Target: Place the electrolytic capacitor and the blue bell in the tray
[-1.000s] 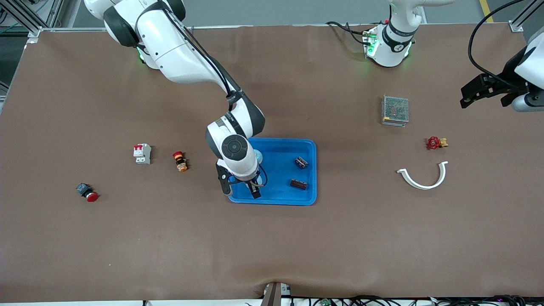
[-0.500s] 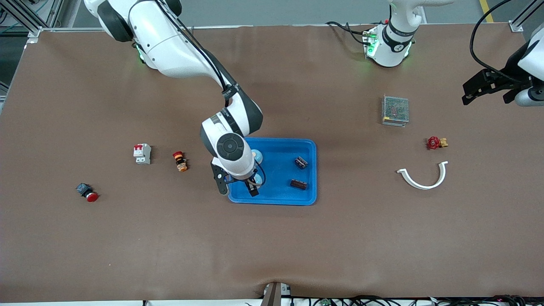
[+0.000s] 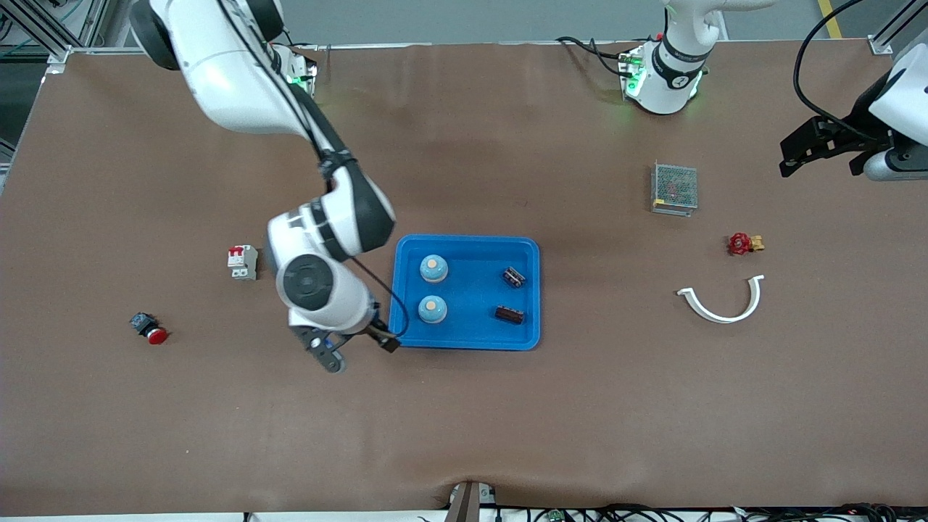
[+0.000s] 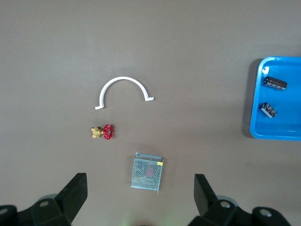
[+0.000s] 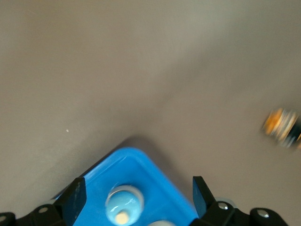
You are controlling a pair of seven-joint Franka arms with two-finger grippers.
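The bright blue tray lies mid-table. In it stand two pale blue bells, one nearer the front camera and one farther. Two dark capacitors, one and another, lie in it toward the left arm's end. My right gripper is open and empty, up beside the tray's corner toward the right arm's end. Its wrist view shows that tray corner and one bell. My left gripper is open and empty, waiting high over the left arm's end. Its wrist view shows the tray and both capacitors.
A metal mesh box, a red valve and a white curved clip lie toward the left arm's end. A circuit breaker and a red push button lie toward the right arm's end. An orange part shows in the right wrist view.
My right gripper has left a second blue bell in the tray and pulled away toward the right arm's end, off the tray. The left arm barely shifted.
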